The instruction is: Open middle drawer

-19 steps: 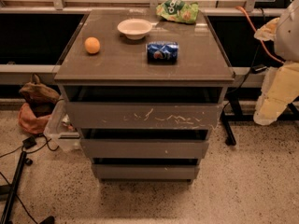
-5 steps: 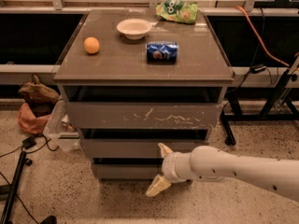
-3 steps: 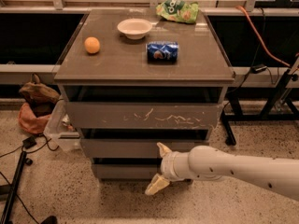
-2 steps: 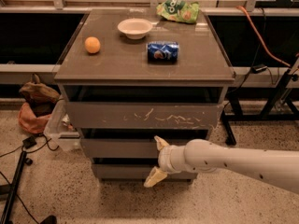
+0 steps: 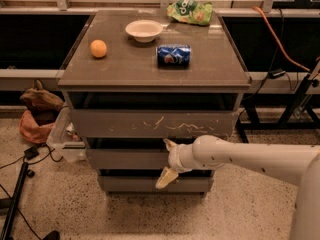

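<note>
The grey-brown cabinet has three drawer fronts. The middle drawer (image 5: 127,159) is the wide plain front below the scratched top drawer (image 5: 150,123) and above the small bottom drawer (image 5: 135,184). My white arm reaches in from the right. My gripper (image 5: 167,161) is open, right at the middle drawer's front near its centre. One fingertip (image 5: 169,144) sits at the drawer's upper edge, the other (image 5: 165,179) hangs down by the gap above the bottom drawer. The middle drawer looks closed.
On the cabinet top lie an orange (image 5: 98,48), a white bowl (image 5: 144,30), a blue can (image 5: 173,55) on its side and a green bag (image 5: 191,11). A brown bag (image 5: 37,114) and a clear bin (image 5: 62,139) sit on the floor at left. Cables at right.
My arm swung in from the right and my gripper came down from beside the cabinet top to the middle drawer's front, moving left and down. The drawers have not moved.
</note>
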Controlling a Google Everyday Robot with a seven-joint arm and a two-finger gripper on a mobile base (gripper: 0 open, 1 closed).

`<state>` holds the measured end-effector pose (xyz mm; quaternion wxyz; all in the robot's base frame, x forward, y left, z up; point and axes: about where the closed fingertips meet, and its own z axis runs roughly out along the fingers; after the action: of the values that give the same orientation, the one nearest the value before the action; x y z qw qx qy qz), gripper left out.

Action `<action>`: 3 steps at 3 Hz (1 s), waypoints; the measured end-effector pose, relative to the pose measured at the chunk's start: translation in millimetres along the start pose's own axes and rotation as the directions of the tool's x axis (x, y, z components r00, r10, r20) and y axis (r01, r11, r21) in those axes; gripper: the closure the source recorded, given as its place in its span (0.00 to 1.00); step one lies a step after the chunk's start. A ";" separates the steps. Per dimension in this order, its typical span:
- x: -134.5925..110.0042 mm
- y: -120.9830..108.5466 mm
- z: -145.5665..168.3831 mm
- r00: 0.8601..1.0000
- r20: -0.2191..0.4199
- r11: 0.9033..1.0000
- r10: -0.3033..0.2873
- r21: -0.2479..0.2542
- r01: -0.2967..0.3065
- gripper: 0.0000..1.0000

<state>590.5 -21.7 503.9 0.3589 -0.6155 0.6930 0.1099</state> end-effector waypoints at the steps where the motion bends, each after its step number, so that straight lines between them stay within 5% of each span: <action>1: 17.0 -9.4 8.1 1.000 -0.023 1.000 0.018 -0.008 -0.018 0.00; 3: 46.9 -19.8 19.6 0.997 -0.022 0.998 0.070 -0.005 -0.070 0.00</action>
<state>616.7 -50.6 465.9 0.3457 -0.5930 0.7176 0.1177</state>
